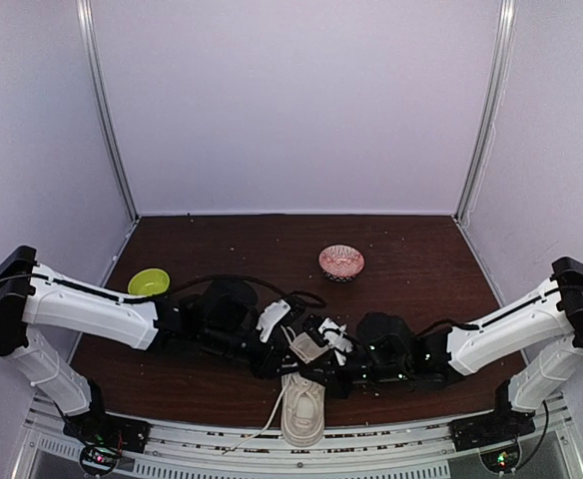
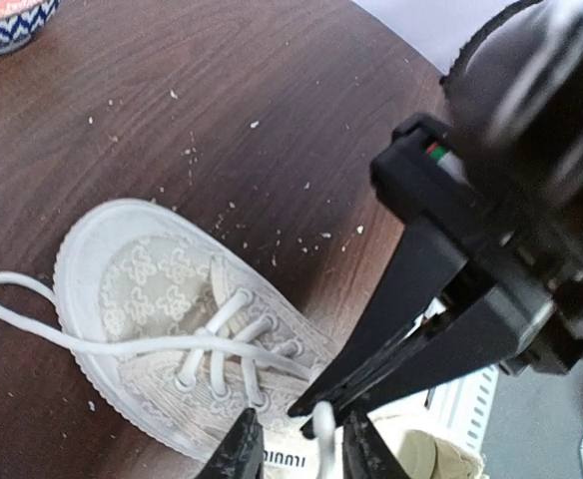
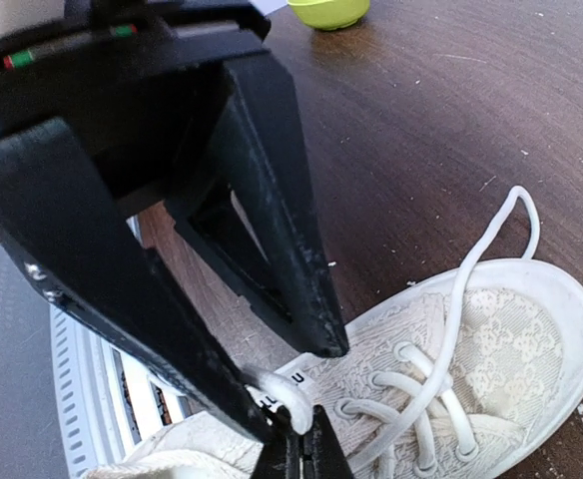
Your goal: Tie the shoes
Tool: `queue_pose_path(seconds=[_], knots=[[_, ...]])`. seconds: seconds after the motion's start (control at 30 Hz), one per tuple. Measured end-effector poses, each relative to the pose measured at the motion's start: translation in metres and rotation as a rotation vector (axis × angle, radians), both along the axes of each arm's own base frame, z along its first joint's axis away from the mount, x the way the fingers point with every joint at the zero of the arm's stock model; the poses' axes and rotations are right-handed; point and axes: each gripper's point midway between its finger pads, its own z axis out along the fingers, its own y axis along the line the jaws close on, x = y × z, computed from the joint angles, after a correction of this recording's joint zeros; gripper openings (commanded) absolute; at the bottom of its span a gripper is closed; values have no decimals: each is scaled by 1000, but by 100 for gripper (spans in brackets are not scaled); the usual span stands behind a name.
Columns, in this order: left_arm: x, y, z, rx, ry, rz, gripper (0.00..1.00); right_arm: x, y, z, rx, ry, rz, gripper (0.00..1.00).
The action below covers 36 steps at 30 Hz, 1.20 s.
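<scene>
The cream sneaker (image 1: 303, 411) lies at the table's near edge, partly overhanging it. In the right wrist view the shoe (image 3: 501, 349) shows its laced front. My right gripper (image 3: 299, 427) is shut on a white lace end (image 3: 284, 391) near the tongue label. My left gripper (image 2: 302, 441) is open, its fingers (image 2: 240, 449) on either side of that same lace (image 2: 324, 431), just behind the right gripper's shut tips (image 2: 303, 406). The other lace (image 2: 32, 329) trails loose over the toe onto the table. Both grippers meet above the shoe's opening (image 1: 306, 349).
A green bowl (image 1: 149, 282) sits at the left and a red patterned bowl (image 1: 341, 262) behind the grippers. A loose lace (image 1: 269, 419) hangs over the front rail (image 1: 391, 444). Crumbs speckle the brown table (image 1: 421, 249).
</scene>
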Motion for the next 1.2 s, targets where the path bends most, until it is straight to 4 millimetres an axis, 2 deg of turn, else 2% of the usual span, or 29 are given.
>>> queue_pose_path(seconds=[0.37, 0.53, 0.73, 0.8, 0.87, 1.0, 1.2], knots=[[-13, 17, -30, 15, 76, 12, 29, 2, -4, 2, 43, 19, -40, 0], [-17, 19, -34, 5, 98, 14, 0, 2, -4, 3, 52, 27, -49, 1], [-18, 11, -24, -41, 79, -3, 0, 2, -4, 6, 65, 42, -58, 38], [-18, 11, -23, -44, 76, -4, 0, 2, -5, 11, 84, 43, -61, 47], [-18, 11, -23, -44, 73, -7, 0, 1, -6, 19, 115, 52, -71, 51], [-18, 10, -22, -48, 70, -8, 0, 3, -6, 36, 178, 61, -91, 52], [-17, 7, -18, -62, 63, -9, 0, 5, -3, 33, 179, 89, -121, 49]])
